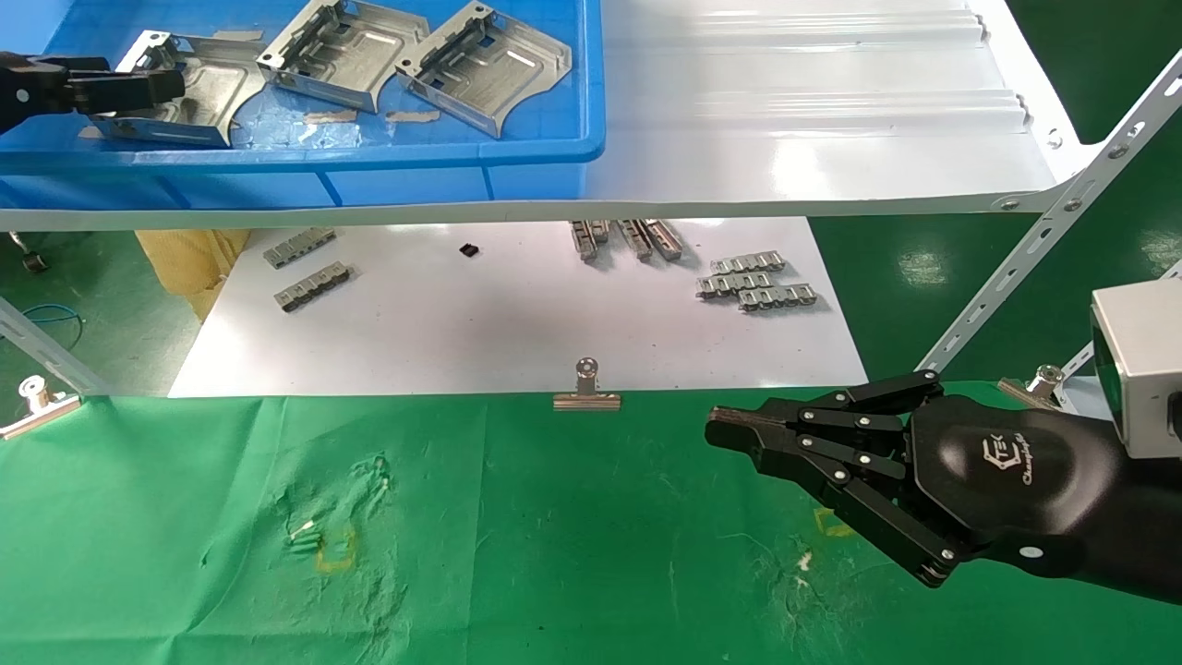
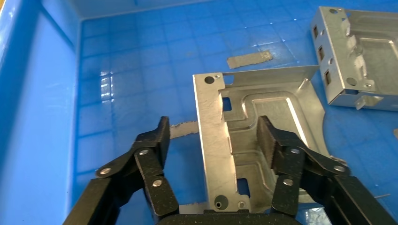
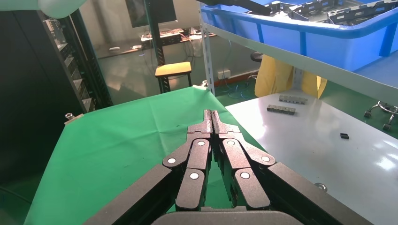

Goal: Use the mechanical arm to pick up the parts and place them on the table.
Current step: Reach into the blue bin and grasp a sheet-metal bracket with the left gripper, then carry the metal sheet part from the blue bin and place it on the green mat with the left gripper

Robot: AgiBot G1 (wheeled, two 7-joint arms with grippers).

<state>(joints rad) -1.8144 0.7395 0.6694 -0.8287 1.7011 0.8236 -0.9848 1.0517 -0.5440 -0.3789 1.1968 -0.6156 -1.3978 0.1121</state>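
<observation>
Three silvery brackets lie in a blue bin (image 1: 369, 152) on the shelf: left (image 1: 199, 92), middle (image 1: 346, 51) and right (image 1: 485, 65). My left gripper (image 1: 157, 88) reaches into the bin at the left bracket. In the left wrist view it (image 2: 213, 136) is open and straddles that bracket's (image 2: 272, 101) upturned side flange, with one finger over the bin floor and the other over the embossed recess. A second bracket (image 2: 361, 61) lies beyond. My right gripper (image 1: 729, 429) is shut and empty, parked low over the green cloth table (image 1: 554, 554); it also shows in the right wrist view (image 3: 211, 115).
The bin sits on a glossy white ribbed shelf (image 1: 813, 111) with a slanted perforated brace (image 1: 1043, 240) at the right. Below it, a white sheet (image 1: 517, 314) carries small link strips (image 1: 757, 282). A binder clip (image 1: 586, 392) holds the cloth's far edge.
</observation>
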